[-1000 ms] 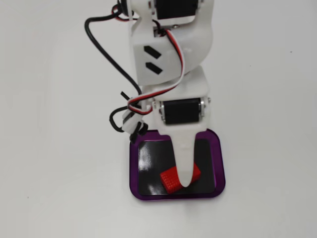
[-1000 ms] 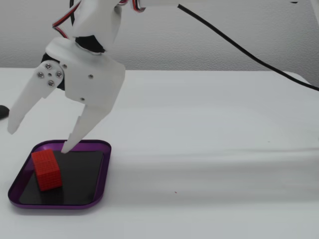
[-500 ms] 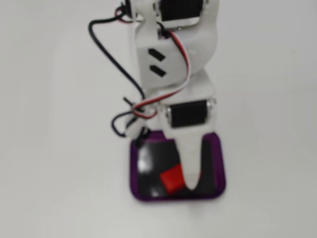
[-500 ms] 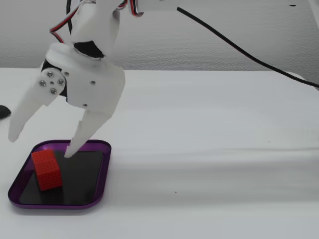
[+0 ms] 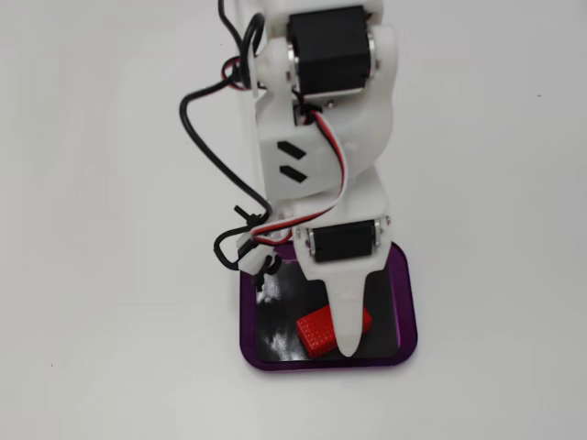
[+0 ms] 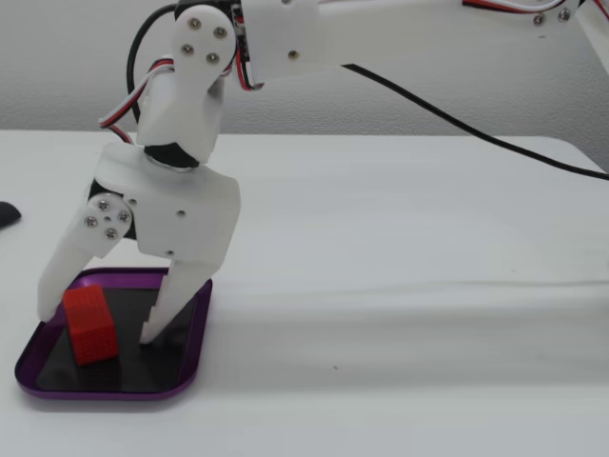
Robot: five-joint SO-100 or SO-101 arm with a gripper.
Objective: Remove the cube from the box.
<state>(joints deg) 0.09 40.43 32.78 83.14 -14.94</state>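
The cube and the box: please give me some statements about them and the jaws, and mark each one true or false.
1. The cube is inside the box. True.
2. The gripper has its jaws open, one on each side of the cube. True.
3. The cube is blue. False: it is red.
4. The box has a white floor. False: its floor is black, with a purple rim.
5. The cube already rests on the table outside the box. False: it is still within the rim.

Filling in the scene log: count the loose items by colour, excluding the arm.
Red: 1, the cube
Purple-rimmed: 1, the box
Dark item cut off at left edge of a fixed view: 1, can't identify
Total: 3
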